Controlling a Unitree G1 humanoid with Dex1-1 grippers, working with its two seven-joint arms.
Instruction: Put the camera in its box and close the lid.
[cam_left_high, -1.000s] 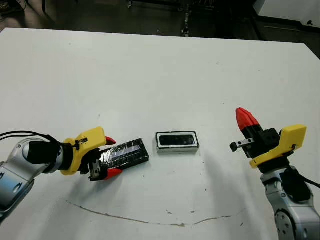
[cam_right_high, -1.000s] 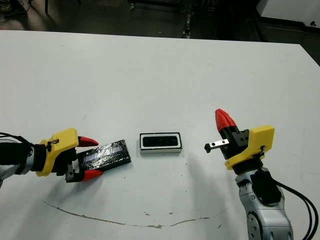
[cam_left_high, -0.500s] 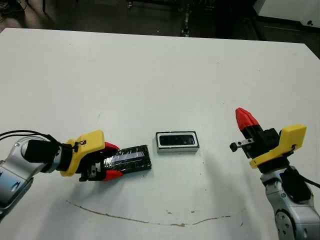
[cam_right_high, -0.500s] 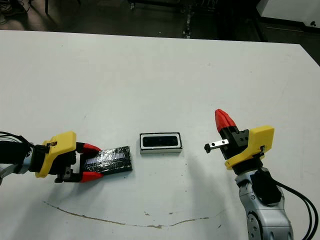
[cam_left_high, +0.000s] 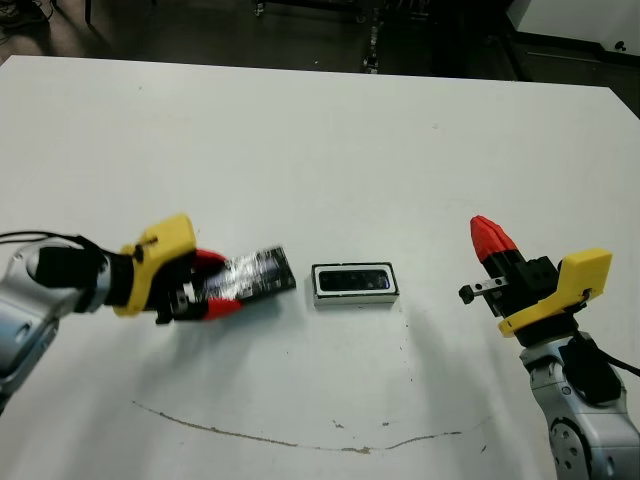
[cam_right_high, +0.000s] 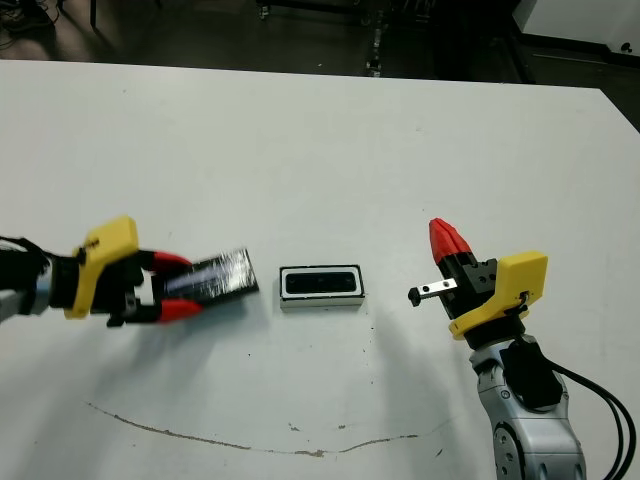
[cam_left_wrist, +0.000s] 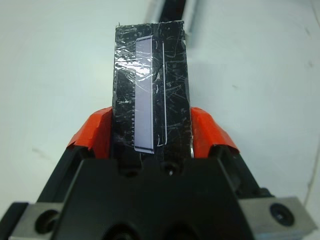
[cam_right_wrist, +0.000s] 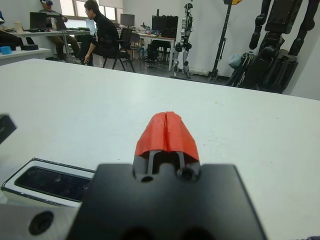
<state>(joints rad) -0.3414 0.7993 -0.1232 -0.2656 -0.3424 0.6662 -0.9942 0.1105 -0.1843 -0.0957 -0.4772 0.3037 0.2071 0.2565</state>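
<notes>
My left gripper (cam_left_high: 222, 283) is shut on the lid (cam_left_high: 252, 275), a glossy black block with a pale strip, and holds it tilted just left of the box. The left wrist view shows the lid (cam_left_wrist: 150, 85) clamped between both red fingers (cam_left_wrist: 97, 132). The box (cam_left_high: 318, 296), a shallow white tray, lies at the table's middle with the camera (cam_left_high: 355, 280) lying inside it. My right gripper (cam_left_high: 487, 238) is shut and empty, raised to the right of the box. Its wrist view shows that gripper (cam_right_wrist: 166, 130) pointing past the box (cam_right_wrist: 45, 163) and the camera (cam_right_wrist: 55, 182).
A thin brown scuff line (cam_left_high: 300, 435) runs across the white table near its front edge. Beyond the table's far edge the right wrist view shows a seated person (cam_right_wrist: 100, 30), desks, chairs and robot stands (cam_right_wrist: 280, 45).
My left gripper has closed on the lid, raised it off the table and carried it a little away from the front edge. The right arm, box and camera have not moved.
</notes>
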